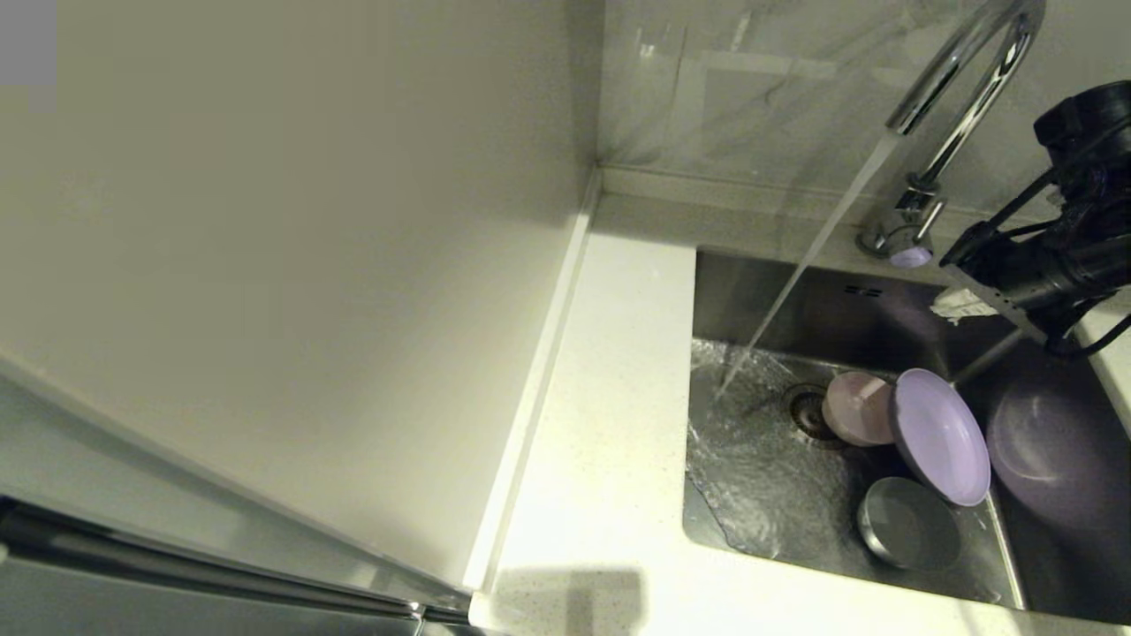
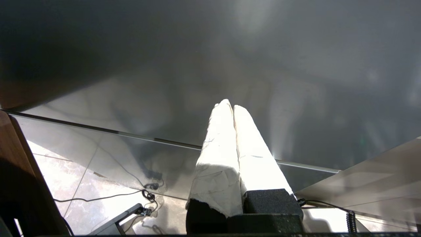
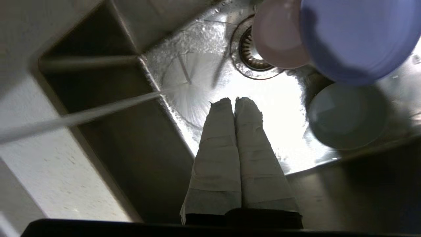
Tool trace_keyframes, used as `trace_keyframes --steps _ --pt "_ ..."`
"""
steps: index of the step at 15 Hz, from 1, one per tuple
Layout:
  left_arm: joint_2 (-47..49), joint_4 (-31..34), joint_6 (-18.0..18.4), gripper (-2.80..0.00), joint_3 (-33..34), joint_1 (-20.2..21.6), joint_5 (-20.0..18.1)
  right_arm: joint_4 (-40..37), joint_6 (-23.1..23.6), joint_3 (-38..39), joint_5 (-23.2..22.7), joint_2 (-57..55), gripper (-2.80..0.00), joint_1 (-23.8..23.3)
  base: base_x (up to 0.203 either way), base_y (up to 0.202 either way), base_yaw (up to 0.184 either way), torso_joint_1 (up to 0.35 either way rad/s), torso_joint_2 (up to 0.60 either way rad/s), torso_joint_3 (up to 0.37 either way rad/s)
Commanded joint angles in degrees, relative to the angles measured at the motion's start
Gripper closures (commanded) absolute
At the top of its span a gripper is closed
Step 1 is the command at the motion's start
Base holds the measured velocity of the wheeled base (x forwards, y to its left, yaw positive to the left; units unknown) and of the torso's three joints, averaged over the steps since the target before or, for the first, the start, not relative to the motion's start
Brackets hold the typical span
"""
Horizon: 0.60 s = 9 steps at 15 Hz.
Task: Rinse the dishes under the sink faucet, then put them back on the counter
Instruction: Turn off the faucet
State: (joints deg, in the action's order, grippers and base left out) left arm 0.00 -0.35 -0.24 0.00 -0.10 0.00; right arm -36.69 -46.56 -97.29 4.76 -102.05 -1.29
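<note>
Water runs from the chrome faucet point(image 1: 963, 79) onto the left floor of the steel sink point(image 1: 760, 495), apart from the dishes. The pink bowl point(image 1: 857, 408) lies tilted beside the drain point(image 1: 806, 411), and the lilac plate point(image 1: 941, 437) leans on it. In front of them sits the grey-sided bowl point(image 1: 910, 523). My right gripper point(image 1: 959, 305) hangs shut and empty over the sink's back right, above the dishes. In the right wrist view, the right gripper point(image 3: 235, 98) has the pink bowl point(image 3: 278, 36), plate point(image 3: 358, 36) and blue-white bowl point(image 3: 345, 115) beyond it. My left gripper point(image 2: 230, 105) is shut, parked low outside the head view.
The white speckled counter point(image 1: 610, 424) runs along the sink's left and front, bounded by the cream wall panel point(image 1: 309, 265). The plate's purple reflection point(image 1: 1051, 450) shows on the sink's right wall. The left wrist view faces a dark cabinet front point(image 2: 197, 49) and tiled floor with cables.
</note>
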Motion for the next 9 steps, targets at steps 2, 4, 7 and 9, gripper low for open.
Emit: trace_keyframes --steps 2,4,7,9 --pt "0.00 0.00 -0.02 0.00 0.18 0.01 0.00 0.47 -2.25 -3.43 -2.75 -4.55 0.00 -6.51 0.000 0.000 0.000 0.000 0.00 0.000" --pt "0.00 -0.08 -0.02 0.00 0.18 0.01 0.00 1.38 -2.44 -6.04 -5.73 -6.65 0.00 -11.48 0.000 0.000 0.000 0.000 0.00 0.000" --pt "0.00 -0.06 -0.02 0.00 0.18 0.01 0.00 1.32 -2.73 -7.20 -13.70 -8.38 0.00 -15.43 0.000 0.000 0.000 0.000 0.00 0.000" --pt "0.00 -0.01 -0.02 0.00 0.18 0.01 0.00 0.20 -4.50 -7.11 -19.57 -8.62 0.00 -15.72 0.000 0.000 0.000 0.000 0.00 0.000"
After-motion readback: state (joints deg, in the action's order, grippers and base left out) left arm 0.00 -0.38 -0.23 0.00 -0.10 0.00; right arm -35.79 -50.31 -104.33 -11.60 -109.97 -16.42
